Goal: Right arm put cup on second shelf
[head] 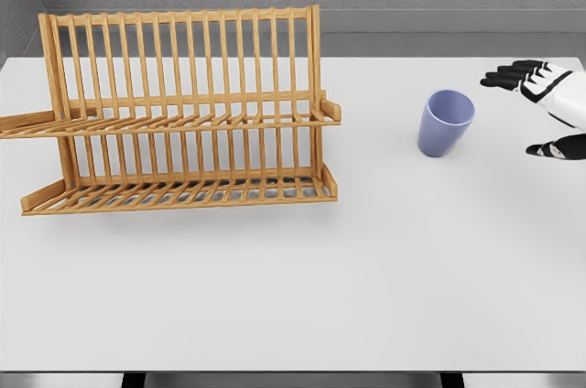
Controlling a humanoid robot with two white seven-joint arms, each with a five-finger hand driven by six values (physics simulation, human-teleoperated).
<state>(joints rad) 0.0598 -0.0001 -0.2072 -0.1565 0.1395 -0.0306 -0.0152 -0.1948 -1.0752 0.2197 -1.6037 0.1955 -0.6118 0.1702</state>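
A lavender-blue cup [445, 123] stands upright on the white table [366, 278], right of centre. A wooden two-tier dish rack [183, 113] stands at the left, with an upper shelf [183, 123] and a lower shelf [183, 191] of slats. My right hand [540, 109] enters from the right edge, its black-tipped fingers spread and holding nothing. It hovers to the right of the cup, a short gap away, not touching it. The left arm does not show.
The table's front edge runs along the bottom of the picture. A grey wall rises behind the rack. Bare tabletop lies between the rack and the cup.
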